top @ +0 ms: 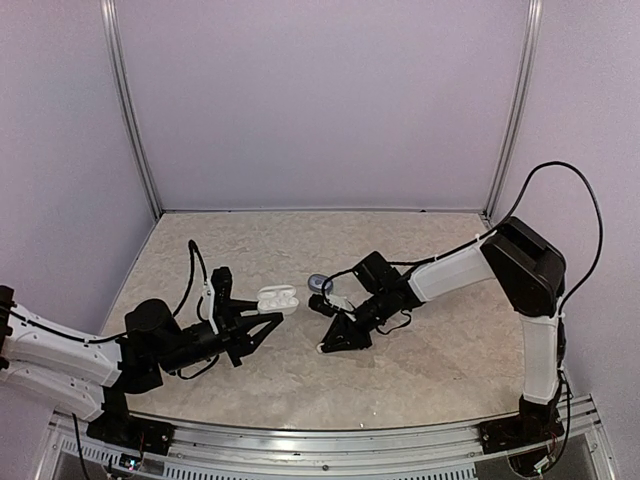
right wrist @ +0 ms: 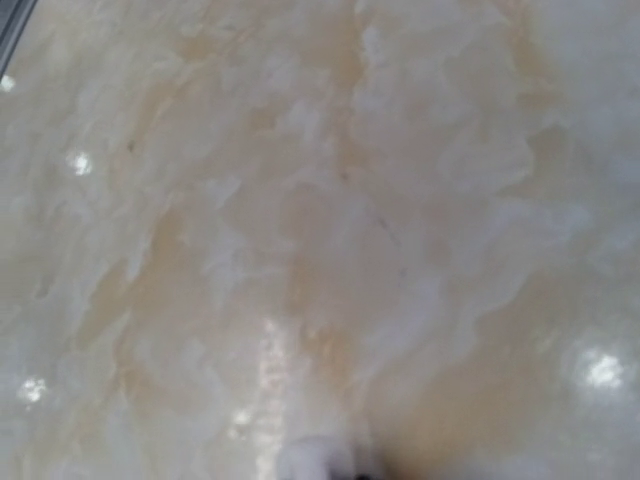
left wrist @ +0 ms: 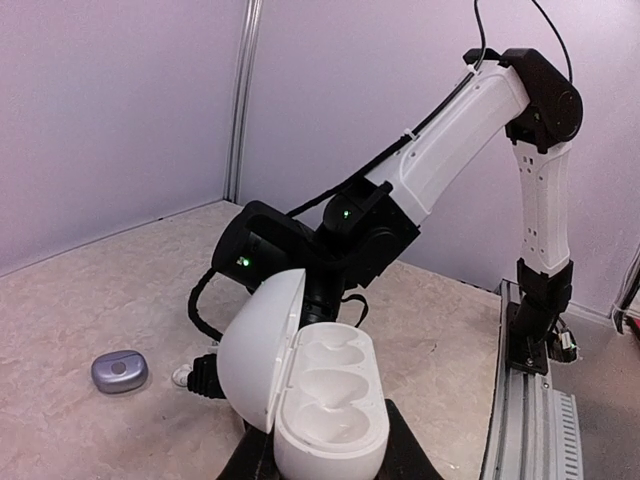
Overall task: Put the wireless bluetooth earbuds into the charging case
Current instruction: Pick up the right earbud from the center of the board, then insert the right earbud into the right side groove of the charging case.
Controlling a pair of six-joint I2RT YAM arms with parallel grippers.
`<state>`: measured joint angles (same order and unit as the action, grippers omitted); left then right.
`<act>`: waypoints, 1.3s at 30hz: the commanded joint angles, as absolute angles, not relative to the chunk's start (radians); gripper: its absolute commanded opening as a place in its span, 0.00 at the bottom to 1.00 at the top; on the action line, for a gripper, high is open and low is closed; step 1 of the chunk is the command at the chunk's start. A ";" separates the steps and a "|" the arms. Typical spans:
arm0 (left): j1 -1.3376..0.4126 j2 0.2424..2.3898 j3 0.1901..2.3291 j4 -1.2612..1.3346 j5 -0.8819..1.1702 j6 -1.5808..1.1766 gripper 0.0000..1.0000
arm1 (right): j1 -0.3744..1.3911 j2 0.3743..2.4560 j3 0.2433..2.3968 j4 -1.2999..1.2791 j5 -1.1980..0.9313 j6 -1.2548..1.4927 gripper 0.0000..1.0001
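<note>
The wireless bluetooth earbuds (left wrist: 182, 376) show to me only as one small pale bean on the table (top: 440, 350), just beside the tip of my right claw (top: 328, 304); the other buds I cannot find in any view. Whether that claw is pinched on the bean or merely next to it, I cannot tell. My left claw (top: 268, 310) is clenched on the base of the white charging case (left wrist: 325, 400) and holds it up off the table with its lid (left wrist: 255, 345) swung open and its wells bare. From here I worry most about the bean. It looks small and smooth, so a pinch slightly off centre could squirt it away across the marble. I also judge that the charging case, gripped only low down, could tip or slide in my fingers if a bud is pressed in at an angle. The lid could drop shut, too. A closed grey-blue case (left wrist: 120, 370) lies near the bean and might be knocked. The left wrist view best shows the empty wells, the open hinge and the bean. The top view alone shows the two claws near each other yet apart. My right wrist view gives nothing but blurred table and a pale smudge at its lower edge, too vague to steer by.
</note>
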<state>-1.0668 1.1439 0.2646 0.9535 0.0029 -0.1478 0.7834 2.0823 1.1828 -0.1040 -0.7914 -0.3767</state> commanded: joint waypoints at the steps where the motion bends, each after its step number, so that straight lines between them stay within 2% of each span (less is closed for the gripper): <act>1: -1.061 1.152 0.288 0.974 0.023 -0.130 0.03 | 0.795 2.020 1.153 -0.112 -0.797 -0.371 0.11; 11: -1.062 1.141 0.279 0.956 0.017 -0.125 0.03 | 0.793 1.775 1.022 -0.002 -0.779 -0.285 0.08; 17: -1.064 1.135 0.279 0.952 0.014 -0.089 0.03 | 0.801 1.493 0.900 0.138 -0.733 -0.175 0.09; 23: -1.078 1.161 0.294 1.010 0.070 -0.052 0.04 | 0.891 1.285 0.876 0.171 -0.658 -0.147 0.10; 31: -1.136 1.198 0.355 1.000 0.125 -0.003 0.03 | 1.016 1.262 0.924 0.146 -0.601 -0.164 0.10; 39: -1.170 1.217 0.393 0.985 0.160 0.024 0.03 | 1.065 1.295 0.948 0.117 -0.564 -0.197 0.10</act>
